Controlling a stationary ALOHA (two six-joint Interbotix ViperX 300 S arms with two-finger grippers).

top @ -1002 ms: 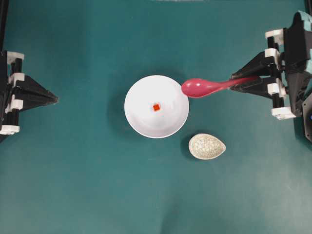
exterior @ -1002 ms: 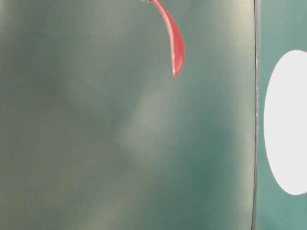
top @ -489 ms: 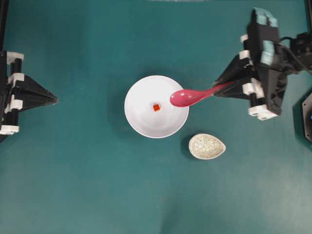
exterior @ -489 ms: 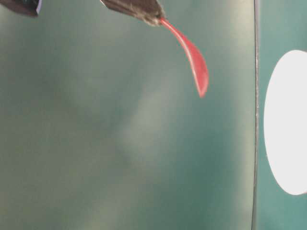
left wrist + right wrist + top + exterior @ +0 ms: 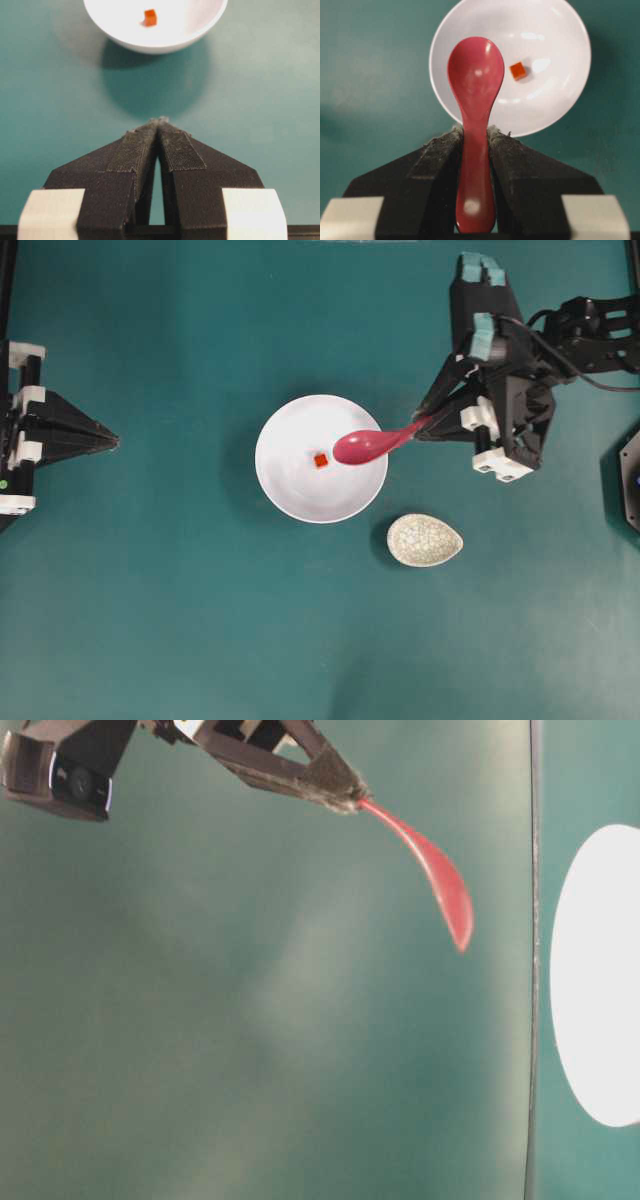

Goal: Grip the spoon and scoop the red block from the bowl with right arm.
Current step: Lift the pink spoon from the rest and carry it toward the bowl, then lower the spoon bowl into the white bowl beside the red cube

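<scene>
Teal tabletop [image 5: 180, 620], white bowl [image 5: 290, 495], speckled dish [image 5: 425, 540]

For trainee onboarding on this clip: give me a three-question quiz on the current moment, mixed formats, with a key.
1. True or false: the right gripper is shut on the spoon.
2. Where is the red block? A) in the spoon B) in the bowl C) in the speckled dish
3. Fill in: the left gripper is ____ and holds nothing.

Key: 1 true; 2 B; 3 shut
</scene>
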